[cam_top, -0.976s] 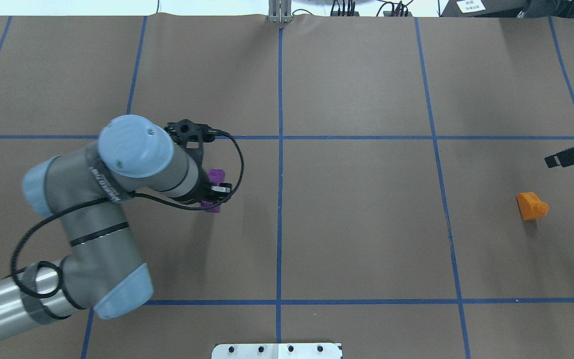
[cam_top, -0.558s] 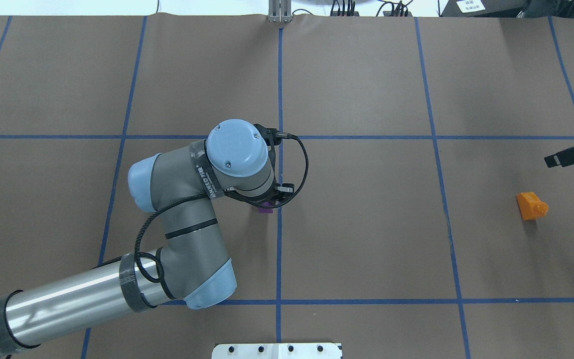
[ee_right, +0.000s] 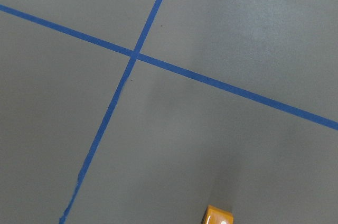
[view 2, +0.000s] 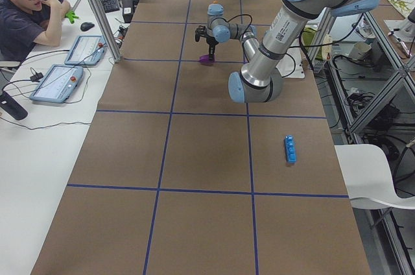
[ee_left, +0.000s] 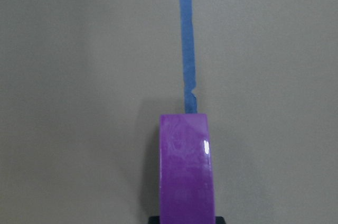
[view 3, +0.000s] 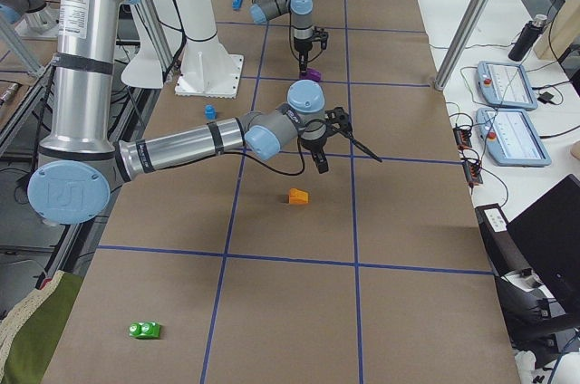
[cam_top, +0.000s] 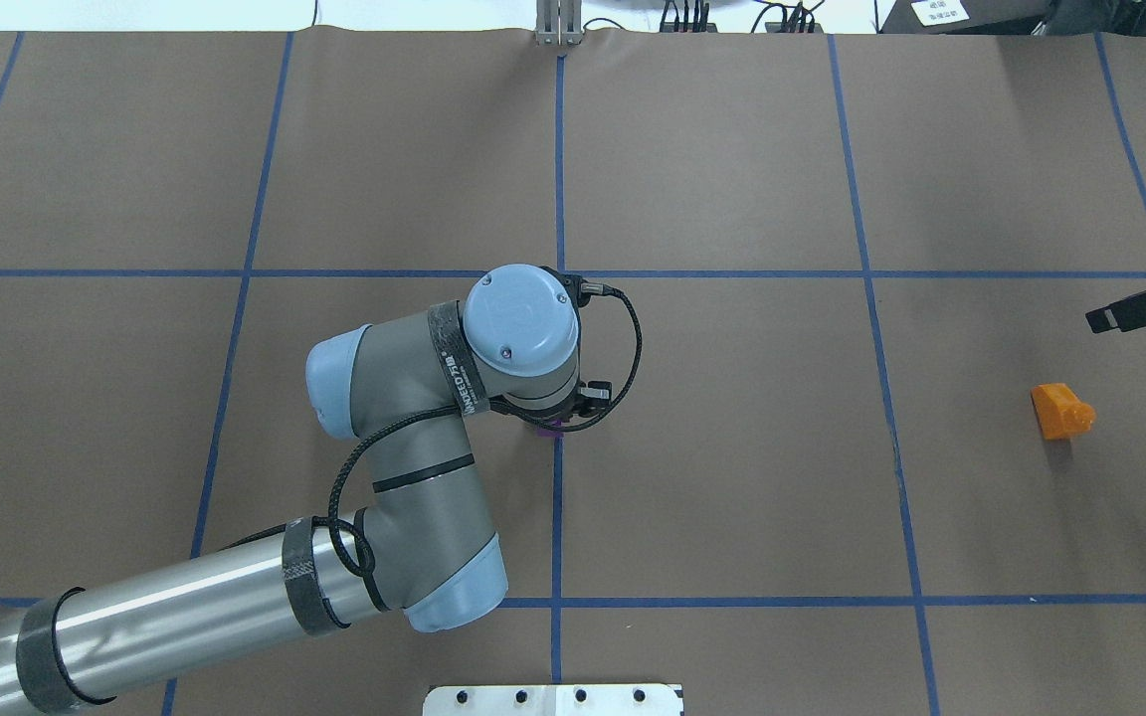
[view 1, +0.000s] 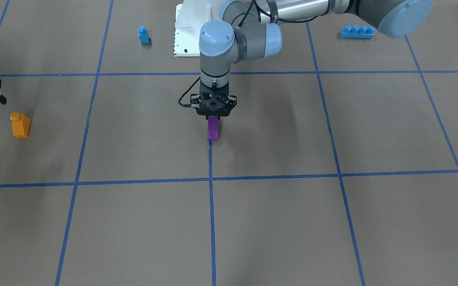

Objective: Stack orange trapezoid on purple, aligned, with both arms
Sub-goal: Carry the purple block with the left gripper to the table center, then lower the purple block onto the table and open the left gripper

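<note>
My left gripper (view 1: pixel 212 118) is shut on the top of the purple block (view 1: pixel 212 129) and holds it over the blue centre tape line, at or just above the paper. The left wrist view shows the purple block (ee_left: pixel 186 174) close up. From overhead my wrist hides it except for a sliver (cam_top: pixel 553 428). The orange trapezoid (cam_top: pixel 1060 411) lies on its side on the table at the right, and also shows in the front view (view 1: pixel 20 125). My right gripper (cam_top: pixel 1142 307) hovers open and empty beyond it, apart from it. The right wrist view shows only a corner of the orange block (ee_right: pixel 217 216).
A small blue single-stud block (view 1: pixel 144 35) and a long blue brick (view 1: pixel 357 31) lie near the robot's base plate (view 1: pixel 187 28). A green piece (view 3: pixel 145 330) lies at the table's right end. An operator (view 2: pixel 26 9) sits beside the table with tablets.
My left arm has carried the purple block to the right, from the left-middle square onto the centre tape line. The right gripper and the orange block have not moved.
</note>
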Controlling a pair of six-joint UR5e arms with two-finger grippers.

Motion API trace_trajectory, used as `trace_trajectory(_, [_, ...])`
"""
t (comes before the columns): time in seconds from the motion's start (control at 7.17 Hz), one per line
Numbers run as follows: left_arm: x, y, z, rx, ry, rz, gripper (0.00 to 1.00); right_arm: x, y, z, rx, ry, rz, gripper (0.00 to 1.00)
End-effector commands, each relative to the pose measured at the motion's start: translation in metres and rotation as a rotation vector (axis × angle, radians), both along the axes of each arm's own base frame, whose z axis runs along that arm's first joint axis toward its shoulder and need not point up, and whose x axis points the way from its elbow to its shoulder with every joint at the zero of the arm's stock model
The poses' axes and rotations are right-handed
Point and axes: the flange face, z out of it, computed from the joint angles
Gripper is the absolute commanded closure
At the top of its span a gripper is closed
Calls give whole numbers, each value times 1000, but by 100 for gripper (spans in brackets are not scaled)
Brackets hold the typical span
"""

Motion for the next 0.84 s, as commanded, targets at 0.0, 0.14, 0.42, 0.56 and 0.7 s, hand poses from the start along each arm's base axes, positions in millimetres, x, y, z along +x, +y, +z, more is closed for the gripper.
trace_trajectory(0.0, [3, 0, 5, -3, -10, 2, 100, 0, 0, 0, 1, 1, 1, 0])
trace_trajectory(0.14, [4, -1, 5, -4, -11, 2, 100, 0, 0, 0, 1, 1, 2, 0])
trace_trajectory(0.42, [6, 2, 0, -3, -7, 5, 100, 0, -1, -1, 2, 0, 1, 0])
trace_trajectory(0.56, [7, 4, -1, -3, -5, 8, 100, 0, 0, 0, 0, -2, 0, 0])
trace_trajectory(0.7, [7, 4, -1, -2, -6, 7, 100, 0, -1, -1, 2, -1, 1, 0])
